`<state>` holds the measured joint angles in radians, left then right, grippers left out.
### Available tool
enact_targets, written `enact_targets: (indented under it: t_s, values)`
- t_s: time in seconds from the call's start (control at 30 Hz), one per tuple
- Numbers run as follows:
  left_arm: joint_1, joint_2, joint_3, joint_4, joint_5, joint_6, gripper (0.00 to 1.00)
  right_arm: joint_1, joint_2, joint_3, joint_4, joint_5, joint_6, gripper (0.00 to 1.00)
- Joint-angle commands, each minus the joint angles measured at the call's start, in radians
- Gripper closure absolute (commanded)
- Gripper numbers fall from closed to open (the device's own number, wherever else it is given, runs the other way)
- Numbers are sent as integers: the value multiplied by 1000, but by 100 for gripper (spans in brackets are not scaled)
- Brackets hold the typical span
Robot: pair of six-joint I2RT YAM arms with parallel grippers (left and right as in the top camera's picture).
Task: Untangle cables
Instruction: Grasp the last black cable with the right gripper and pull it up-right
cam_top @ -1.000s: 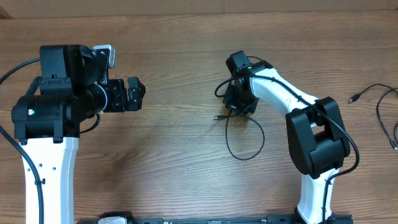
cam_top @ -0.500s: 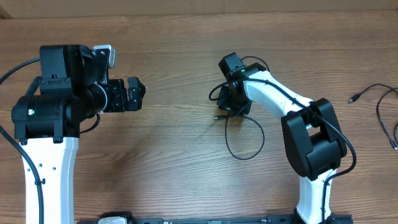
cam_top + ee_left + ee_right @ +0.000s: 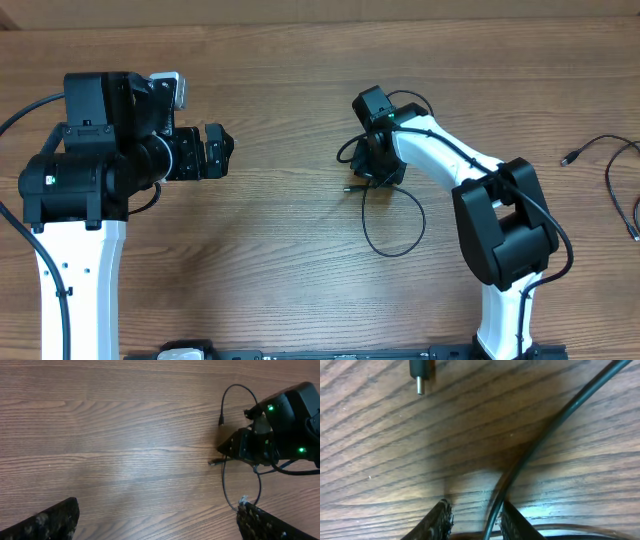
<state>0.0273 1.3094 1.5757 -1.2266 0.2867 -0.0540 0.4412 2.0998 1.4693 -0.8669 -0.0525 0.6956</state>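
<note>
Overhead: wooden table (image 3: 290, 270), both arms in frame.

Obs 1, left gripper (image 3: 218, 152): it sits left of centre, pointing right, well apart from every cord. In the left wrist view its two fingertips (image 3: 47, 520) sit at the bottom corners of the frame, spread wide, with only bare wood between them. The jaws are released and hold nothing.

Obs 2, right gripper (image 3: 368, 170): it is just right of centre, nose down on the cables (image 3: 392, 240). The main bunch lies under and around this gripper.
- A short strand (image 3: 350, 145) arcs out on its far-left side.
- A large open loop (image 3: 415, 225) lies flat on the table on its near side.
- A small plug (image 3: 350, 187) pokes out to the left, just beside the gripper.

Obs 3, right wrist view: two dark finger ends (image 3: 441, 519) show at the bottom edge, part-way apart and close to the wood.
- One black cord (image 3: 555, 425) runs from the upper right down between them. It lies close to the finger on the right of the frame, and bare wood shows between it and the other finger.
- The jaws straddle the cord and are not clenched on it; nothing looks pinched.
- A silver-tipped plug (image 3: 420, 375) lies beyond the fingers at top left, apart from that cord.

Obs 4: two more strands lie at the right edge of the table. One (image 3: 600, 143) has its plug end toward the left. The other (image 3: 612, 185) is curved and runs off the right edge. Both are well apart from the main bunch and from both grippers.
</note>
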Motion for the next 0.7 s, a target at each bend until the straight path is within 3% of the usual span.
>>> enact_targets:
  t_s: [0.0,0.23,0.5,0.67]
  values:
    - [-3,-2,13,1,-6,-13,0,3,5,-70,22,-3,41,72]
    - [-3,-2,13,1,-6,-13,0,3,5,-70,33,0,40,95]
    - [-3,-2,13,1,-6,-13,0,-22,3,29,-63,15,-29,96]
    - [-3,-2,13,1,-6,-13,0,-79,-2,338,-314,19,-192,96]
